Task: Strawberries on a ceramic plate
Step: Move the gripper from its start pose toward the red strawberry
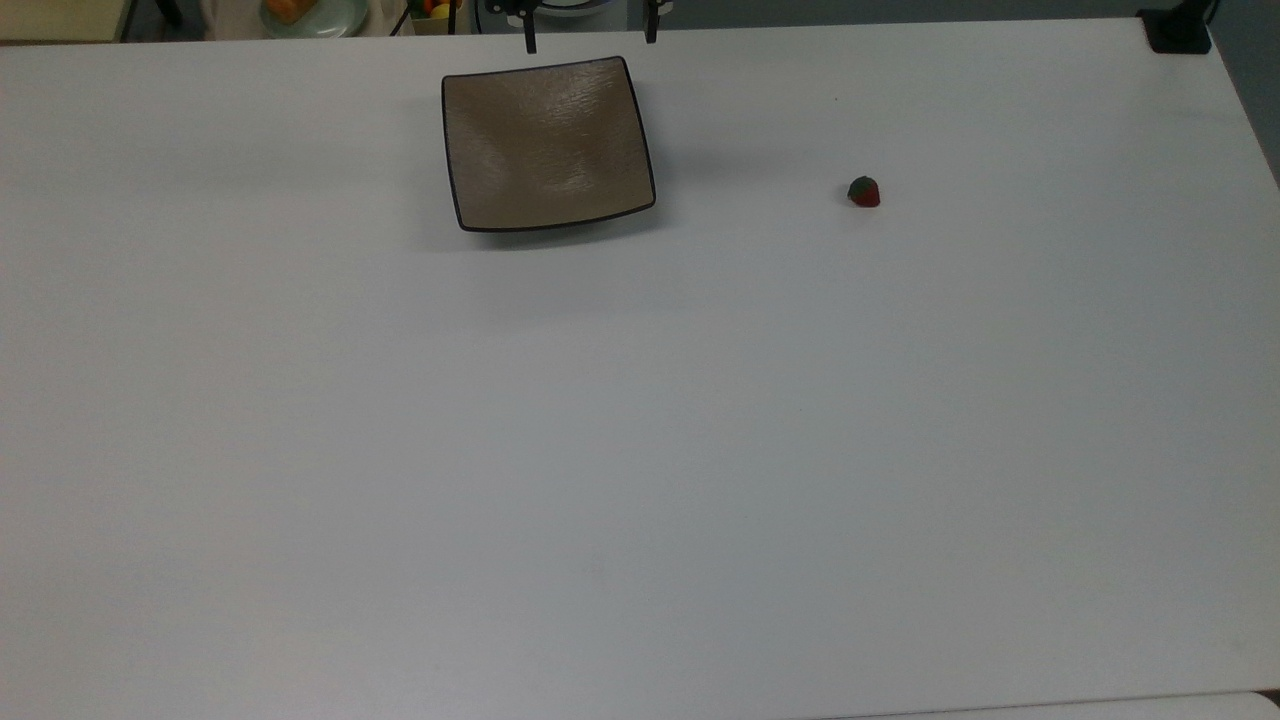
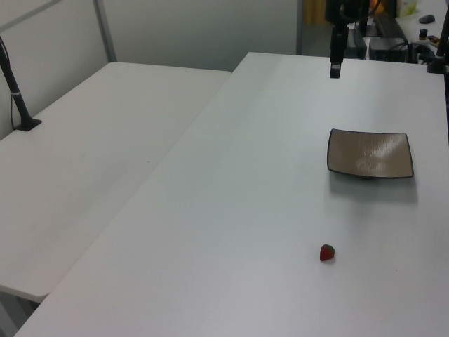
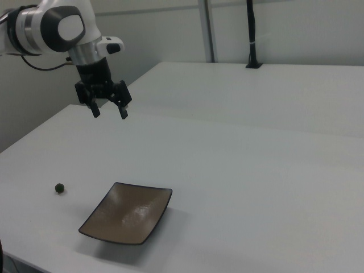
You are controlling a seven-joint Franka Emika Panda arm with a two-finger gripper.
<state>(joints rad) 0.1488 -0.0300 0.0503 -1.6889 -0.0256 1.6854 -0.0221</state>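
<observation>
One strawberry point(image 1: 864, 191) lay on the table point(image 1: 640, 450), well apart from the plate point(image 1: 548, 143) — the gripper point(image 3: 109, 110) hung above, fingers spread, holding nothing.

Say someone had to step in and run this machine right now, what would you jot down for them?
Claw: open, holding nothing, hanging in the air above the table's far edge behind the ceramic plate in the top view.
Strawberry: lying on the white table, well off to the top view's right of the plate, not touching it.
Ceramic plate: nothing on it.
Done: nothing yet.
Left: reach the strawberry, grip it, carry it over, set it on the plate.
</observation>
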